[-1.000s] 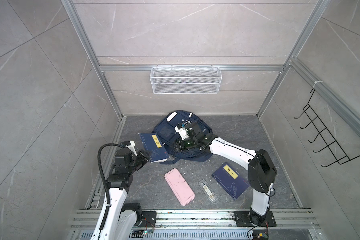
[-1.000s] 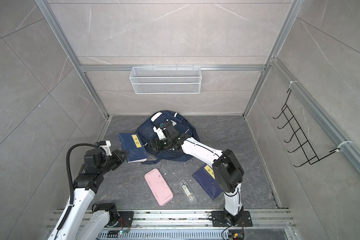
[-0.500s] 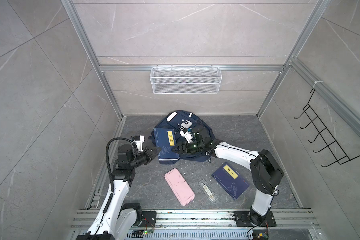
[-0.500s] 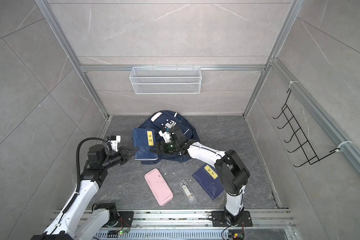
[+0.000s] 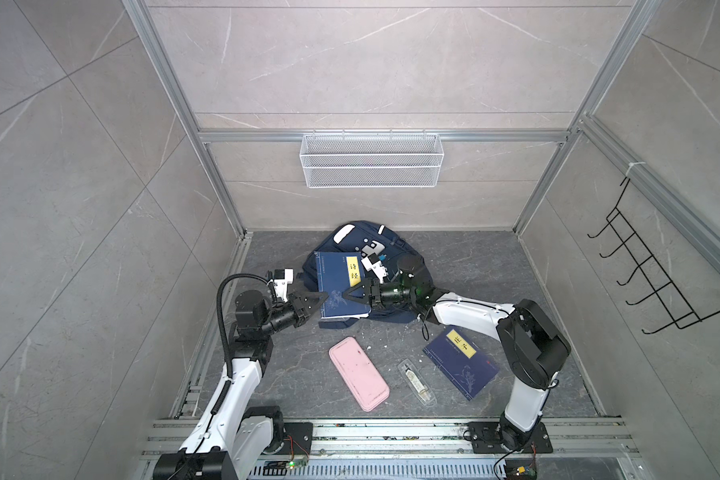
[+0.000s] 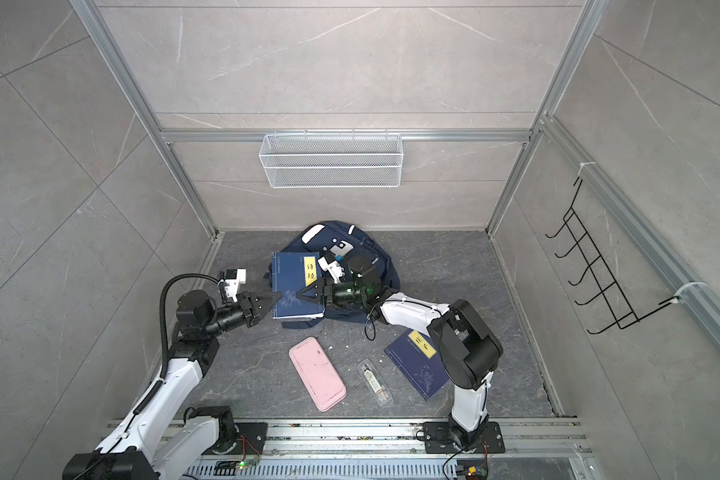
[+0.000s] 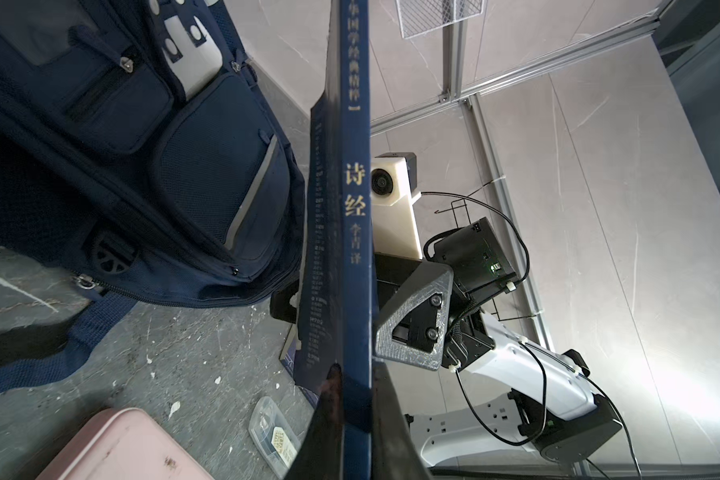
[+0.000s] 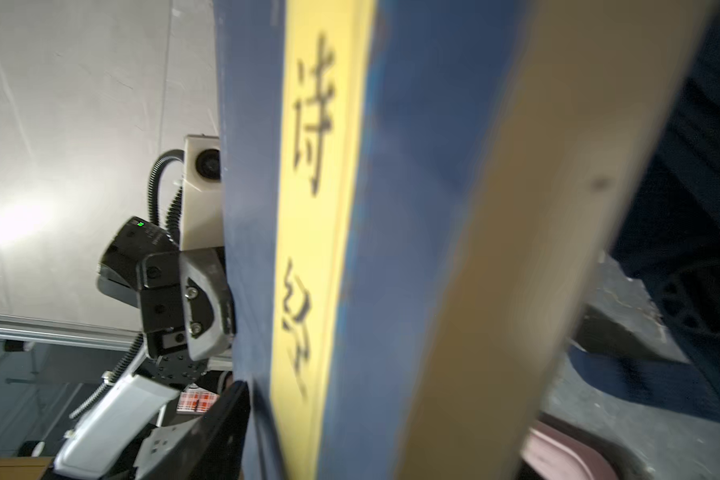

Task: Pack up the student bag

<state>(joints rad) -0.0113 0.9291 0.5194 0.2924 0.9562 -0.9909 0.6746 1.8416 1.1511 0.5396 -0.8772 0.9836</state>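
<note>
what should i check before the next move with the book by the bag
1. Left tool clamped on book: ok.
2. Right tool straddling the book's opposite edge: ok.
3. Right tool gripping firmly: cannot tell.
4. Bag opening ready for the book: cannot tell, hidden.
5. Second book, pink case and clear case lying clear of the bag: ok.

A blurred navy book (image 8: pixel 408 257) with a yellow label (image 8: pixel 316 216) fills the view, close up. Behind it, the left gripper (image 8: pixel 227 307) pinches its far edge. A pink case (image 8: pixel 558 455) lies on the grey floor (image 8: pixel 624 399).
</note>
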